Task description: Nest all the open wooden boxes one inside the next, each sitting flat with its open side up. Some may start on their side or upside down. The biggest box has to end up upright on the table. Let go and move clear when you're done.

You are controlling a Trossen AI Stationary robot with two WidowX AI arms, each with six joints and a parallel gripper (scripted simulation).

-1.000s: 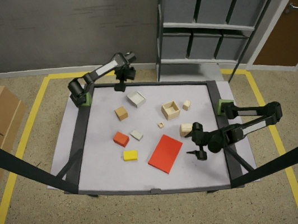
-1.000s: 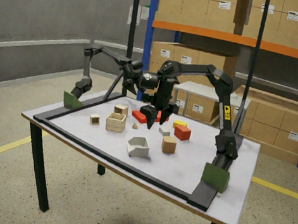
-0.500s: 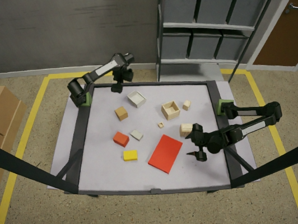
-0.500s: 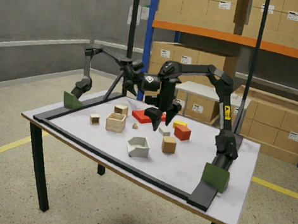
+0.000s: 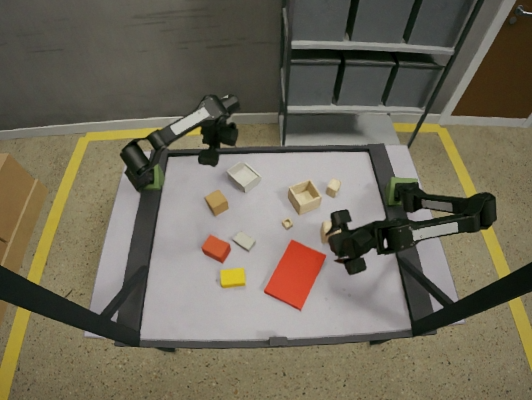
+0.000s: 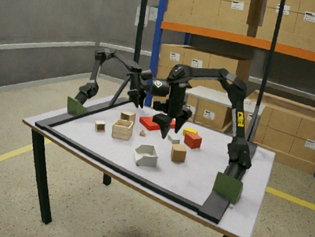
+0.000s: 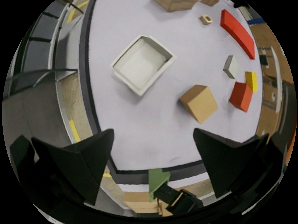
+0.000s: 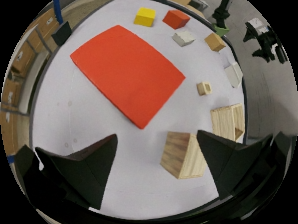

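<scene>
The biggest wooden box [image 5: 304,202] [image 6: 122,132] [image 8: 223,122] stands upright, open side up. A medium wooden box [image 6: 132,115] [image 8: 176,152] lies on its side, partly hidden by the right arm in the top view. A smaller wooden box [image 5: 333,188] [image 6: 97,127] lies on its side beyond the biggest. A tiny wooden box [image 5: 286,226] [image 8: 201,89] shows its opening; its tilt is hard to tell. My left gripper [image 6: 171,134] [image 7: 155,133] is open and empty above the table near the white box. My right gripper [image 6: 140,106] [image 8: 158,137] is open and empty, above and beside the medium box.
A white open box [image 5: 243,176] [image 7: 141,67] and a tan block [image 5: 216,202] [image 7: 199,103] are on the left arm's side. A red block [image 5: 216,248], a grey block [image 5: 244,241] and a yellow block [image 5: 233,277] lie nearby. A flat red slab [image 5: 296,274] [image 8: 127,75] lies near the medium box.
</scene>
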